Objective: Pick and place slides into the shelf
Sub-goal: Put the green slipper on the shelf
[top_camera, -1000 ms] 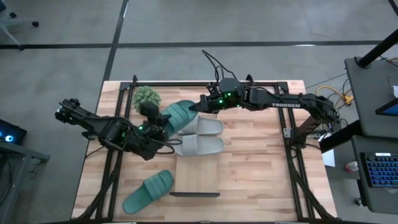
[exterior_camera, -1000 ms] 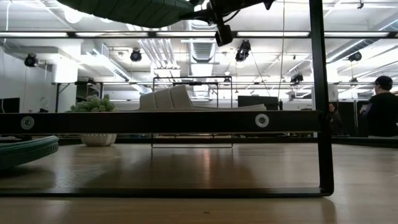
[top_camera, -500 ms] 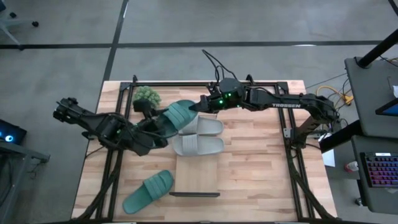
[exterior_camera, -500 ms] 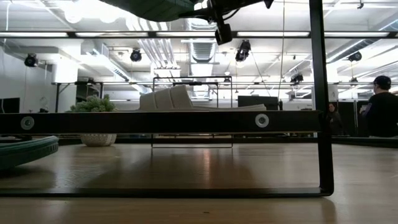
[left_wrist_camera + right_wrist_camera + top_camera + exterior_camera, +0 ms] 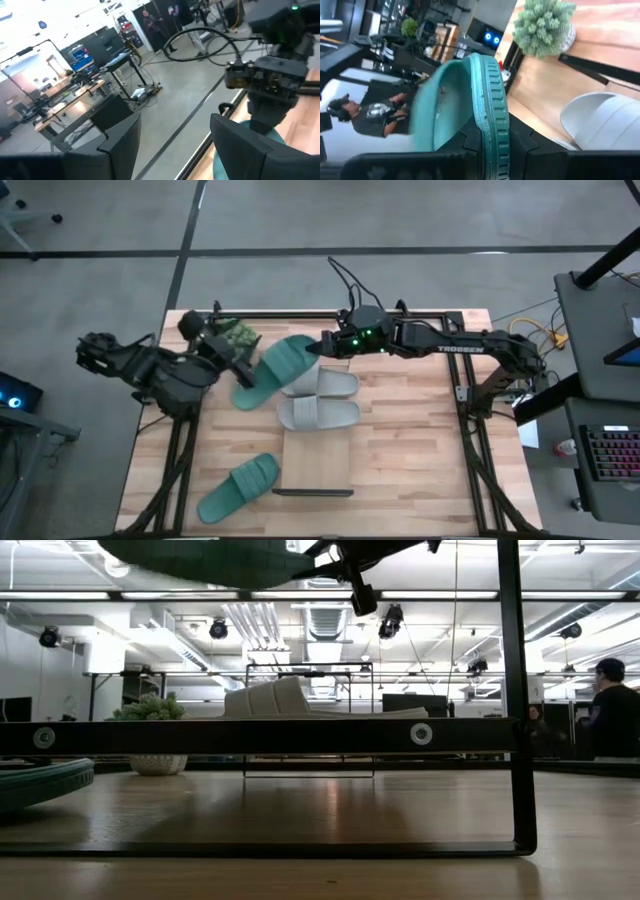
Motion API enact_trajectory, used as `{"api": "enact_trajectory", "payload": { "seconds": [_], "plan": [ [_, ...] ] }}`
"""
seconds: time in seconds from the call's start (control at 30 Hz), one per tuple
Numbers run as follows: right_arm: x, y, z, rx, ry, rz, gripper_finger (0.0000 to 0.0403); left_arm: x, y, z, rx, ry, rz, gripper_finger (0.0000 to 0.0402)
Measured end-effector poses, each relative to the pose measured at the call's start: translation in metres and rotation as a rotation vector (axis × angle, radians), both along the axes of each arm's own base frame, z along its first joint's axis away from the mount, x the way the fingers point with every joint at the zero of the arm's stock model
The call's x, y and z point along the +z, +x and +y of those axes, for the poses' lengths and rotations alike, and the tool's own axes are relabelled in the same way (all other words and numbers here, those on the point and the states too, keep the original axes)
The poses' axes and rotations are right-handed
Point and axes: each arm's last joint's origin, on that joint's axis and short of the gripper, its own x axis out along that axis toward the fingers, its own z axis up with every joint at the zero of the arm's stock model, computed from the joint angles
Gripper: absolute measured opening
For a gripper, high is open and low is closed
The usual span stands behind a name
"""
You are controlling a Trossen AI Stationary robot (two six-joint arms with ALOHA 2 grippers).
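A teal-green slide point(image 5: 272, 370) hangs high over the table's far left part, with my right gripper point(image 5: 322, 345) shut on it; the low view has it at the top point(image 5: 220, 555). My left gripper point(image 5: 240, 363) stands open just left of that slide, nothing between its fingers point(image 5: 175, 125). Two light grey slides point(image 5: 325, 383) point(image 5: 318, 415) lie soles down, side by side, on the far half of the shelf point(image 5: 318, 465). Another teal-green slide point(image 5: 240, 488) lies flat on the table at the near left. My right gripper pinches the slide's sole rim point(image 5: 490, 122) between its two fingers, at the slide's end toward the table's far right. The fingers come about level from the right. The slide is lifted clear and reaches from the fingers toward the table's left.
A small potted plant point(image 5: 238, 333) stands at the far left, close to my left arm. The shelf's black end frame point(image 5: 515, 690) rises near the front edge. A person point(image 5: 615, 710) sits in the room beyond.
My left gripper has opened, let go of the lifted teal-green slide and drawn back toward the table's left and far edge, near the plant. The slide stays lifted in my right gripper.
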Motion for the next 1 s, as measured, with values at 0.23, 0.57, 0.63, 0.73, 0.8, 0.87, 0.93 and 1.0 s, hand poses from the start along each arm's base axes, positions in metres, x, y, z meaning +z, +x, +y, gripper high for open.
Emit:
{"api": "enact_trajectory", "payload": {
  "seconds": [0.23, 0.57, 0.63, 0.73, 0.8, 0.87, 0.93, 1.0],
  "plan": [
    [0.002, -0.001, 0.004, -0.073, -0.027, 0.005, 0.0040, 0.002, -0.006, 0.003, 0.006, -0.005, -0.016, 0.0224],
    [0.003, 0.002, 0.033, -0.103, -0.015, 0.000, 0.0040, 0.004, -0.010, 0.005, 0.022, -0.004, -0.030, 0.0224],
    [0.002, 0.002, 0.041, -0.119, -0.018, 0.007, 0.0040, 0.006, -0.014, 0.007, 0.023, -0.009, -0.041, 0.0224],
    [-0.001, 0.002, 0.051, -0.148, -0.005, 0.008, 0.0040, 0.009, -0.020, 0.009, 0.023, -0.017, -0.057, 0.0224],
    [-0.003, 0.001, 0.057, -0.162, 0.004, 0.010, 0.0040, 0.010, -0.023, 0.011, 0.023, -0.021, -0.065, 0.0224],
    [-0.006, -0.001, 0.064, -0.177, 0.013, 0.016, 0.0040, 0.012, -0.027, 0.013, 0.023, -0.025, -0.074, 0.0224],
    [-0.010, -0.005, 0.071, -0.198, 0.027, 0.022, 0.0040, 0.013, -0.032, 0.015, 0.023, -0.026, -0.080, 0.0224],
    [-0.014, -0.009, 0.077, -0.226, 0.039, 0.027, 0.0040, 0.014, -0.035, 0.016, 0.022, -0.026, -0.082, 0.0224]
  ]
}}
